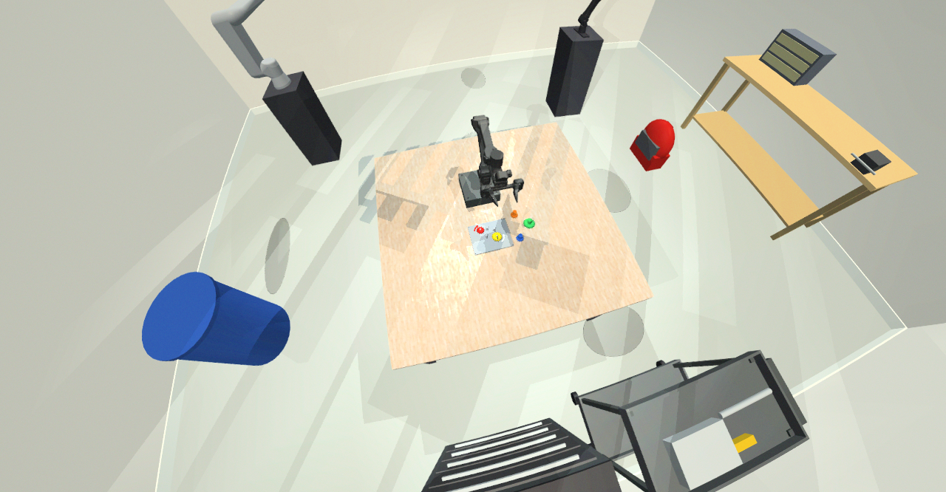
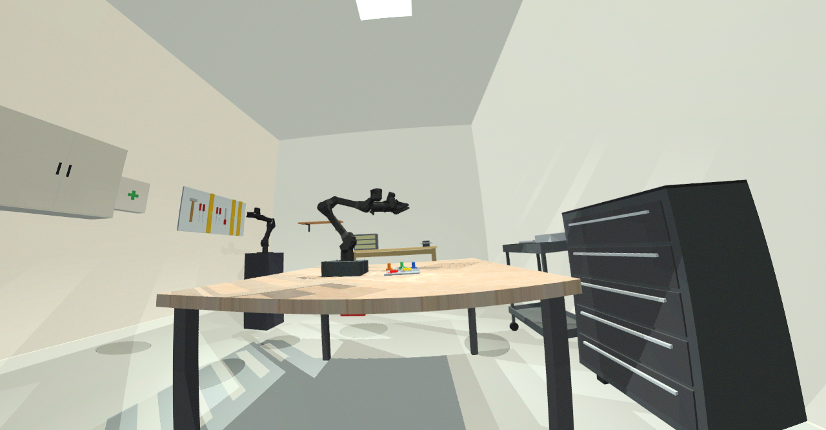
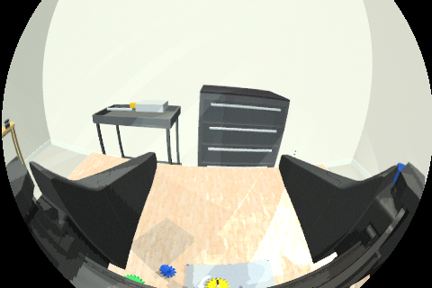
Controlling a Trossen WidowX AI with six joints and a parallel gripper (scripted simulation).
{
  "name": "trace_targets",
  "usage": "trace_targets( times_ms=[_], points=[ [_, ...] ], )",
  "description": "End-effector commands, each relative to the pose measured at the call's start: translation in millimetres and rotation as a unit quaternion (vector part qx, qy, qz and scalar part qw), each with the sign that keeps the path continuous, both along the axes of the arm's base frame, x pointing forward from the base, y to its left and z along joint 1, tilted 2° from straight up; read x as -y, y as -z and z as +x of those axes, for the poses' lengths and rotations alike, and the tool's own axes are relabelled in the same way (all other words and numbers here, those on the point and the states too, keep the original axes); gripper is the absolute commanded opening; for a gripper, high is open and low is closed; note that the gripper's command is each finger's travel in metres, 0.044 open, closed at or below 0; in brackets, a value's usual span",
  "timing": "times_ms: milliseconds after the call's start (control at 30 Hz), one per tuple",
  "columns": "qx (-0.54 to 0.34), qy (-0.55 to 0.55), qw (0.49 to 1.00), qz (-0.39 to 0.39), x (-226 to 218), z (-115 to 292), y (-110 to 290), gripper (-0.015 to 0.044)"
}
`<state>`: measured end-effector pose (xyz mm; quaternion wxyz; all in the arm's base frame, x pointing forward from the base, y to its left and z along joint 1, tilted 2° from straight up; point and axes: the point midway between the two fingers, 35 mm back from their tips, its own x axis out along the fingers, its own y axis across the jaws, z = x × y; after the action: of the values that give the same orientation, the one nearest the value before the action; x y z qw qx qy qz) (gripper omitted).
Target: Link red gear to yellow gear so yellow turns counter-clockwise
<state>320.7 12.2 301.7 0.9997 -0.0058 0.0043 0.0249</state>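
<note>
Three loose gears, orange (image 1: 514,213) (image 2: 388,266), green (image 1: 529,223) (image 2: 401,265) (image 3: 134,278) and blue (image 1: 519,238) (image 2: 413,265) (image 3: 166,271), stand on the table (image 1: 436,303) (image 2: 369,303) (image 3: 211,207) beside the board (image 1: 482,247) (image 2: 399,274) (image 3: 261,270). The red gear (image 1: 478,230) (image 2: 393,271) and yellow gear (image 1: 497,238) (image 2: 407,268) (image 3: 217,283) sit on it, apart, with no loose gear linking them. The gripper (image 1: 505,200) (image 2: 407,206) (image 3: 220,161) hangs above the table, jaws spread wide and holding nothing. By my judgement, the chain is unstarted: choosing pegs, seating gears flat and withdrawing all remain.
</note>
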Motion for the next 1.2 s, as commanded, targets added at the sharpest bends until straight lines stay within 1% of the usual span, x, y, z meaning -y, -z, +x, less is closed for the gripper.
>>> trace_targets(
  times_ms=[0, 33, 100, 233, 300, 400, 533, 667, 733, 767, 867, 1067, 1167],
  points=[
    [-0.003, -0.001, 1.0, -0.001, -1, 0, 1, 0.0426],
    [-0.011, -0.004, 1.0, -0.004, -3, 2, 5, 0.044],
    [-0.042, -0.017, 0.999, -0.016, -11, 7, 19, 0.044],
    [-0.155, -0.068, 0.983, -0.065, -41, 16, 72, 0.044],
    [-0.218, -0.096, 0.966, -0.102, -54, 15, 101, 0.044],
    [-0.31, -0.144, 0.926, -0.161, -74, 6, 144, 0.044],
    [-0.422, -0.216, 0.846, -0.242, -94, -21, 195, 0.044],
    [-0.526, -0.298, 0.727, -0.326, -107, -65, 239, 0.044],
    [-0.565, -0.334, 0.663, -0.36, -109, -88, 252, 0.044],
    [-0.575, -0.343, 0.645, -0.369, -109, -94, 255, 0.044],
    [-0.579, -0.346, 0.638, -0.371, -108, -102, 257, 0.044],
    [-0.579, -0.346, 0.638, -0.371, -108, -102, 257, 0.044],
    [-0.579, -0.346, 0.638, -0.371, -109, -102, 267, 0.044]
  ],
)
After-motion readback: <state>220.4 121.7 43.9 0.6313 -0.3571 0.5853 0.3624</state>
